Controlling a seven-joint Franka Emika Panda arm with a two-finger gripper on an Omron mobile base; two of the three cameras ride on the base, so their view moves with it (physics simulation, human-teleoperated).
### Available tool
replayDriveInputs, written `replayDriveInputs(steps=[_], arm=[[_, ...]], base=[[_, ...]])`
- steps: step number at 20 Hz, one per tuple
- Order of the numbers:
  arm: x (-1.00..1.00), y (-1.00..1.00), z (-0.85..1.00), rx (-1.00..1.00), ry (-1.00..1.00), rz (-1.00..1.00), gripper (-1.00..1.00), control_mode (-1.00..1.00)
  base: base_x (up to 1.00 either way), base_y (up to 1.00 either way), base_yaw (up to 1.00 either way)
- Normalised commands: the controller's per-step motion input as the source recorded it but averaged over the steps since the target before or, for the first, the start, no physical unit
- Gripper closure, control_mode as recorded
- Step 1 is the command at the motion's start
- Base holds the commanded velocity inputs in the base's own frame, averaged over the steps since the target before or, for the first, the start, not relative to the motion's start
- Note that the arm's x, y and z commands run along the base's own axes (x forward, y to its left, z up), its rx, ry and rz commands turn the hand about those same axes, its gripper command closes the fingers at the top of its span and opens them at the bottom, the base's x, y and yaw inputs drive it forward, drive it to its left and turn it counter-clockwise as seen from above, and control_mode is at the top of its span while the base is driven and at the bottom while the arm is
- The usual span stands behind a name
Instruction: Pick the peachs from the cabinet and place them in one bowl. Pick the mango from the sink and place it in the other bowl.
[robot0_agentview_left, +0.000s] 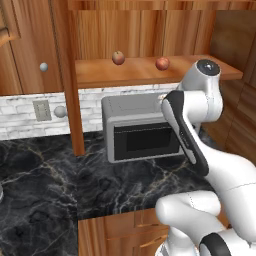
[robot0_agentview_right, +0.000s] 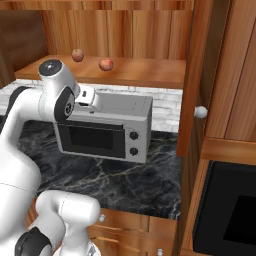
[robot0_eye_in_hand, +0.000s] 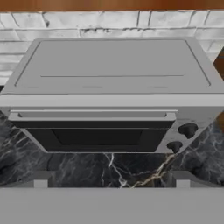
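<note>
Two round peachs (robot0_agentview_left: 118, 58) on cabinet (robot0_agentview_left: 150, 72) shelf

reddish peachs (robot0_agentview_left: 118, 57), brown cabinet (robot0_agentview_left: 150, 72), grey toaster oven (robot0_agentview_left: 142, 127)

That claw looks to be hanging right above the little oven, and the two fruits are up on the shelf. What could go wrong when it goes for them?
The two peaches are round and sit loose on the cabinet shelf; a nudge from the open claw might roll one off the front edge. The toaster oven stands directly beneath the shelf, so the arm has little room and could bump its top while rising. The shelf edge itself could catch the claw.
</note>
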Motion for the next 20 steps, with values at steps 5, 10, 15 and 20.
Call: replayDriveInputs(steps=[5,10,15,20], arm=[[-0.02,-0.01,0.30,0.00,-0.08,-0.13,-1.00,-1.00],[0.00,-0.05,0.31,0.02,-0.01,-0.01,-1.00,-1.00],[0.00,-0.06,0.29,0.00,-0.03,0.00,-1.00,-1.00],[0.00,-0.07,0.22,0.00,-0.11,0.00,-1.00,-1.00]], base=[[0.00,0.00,0.00],[0.00,0.00,0.00],[0.00,0.00,0.00],[0.00,0.00,0.00]])
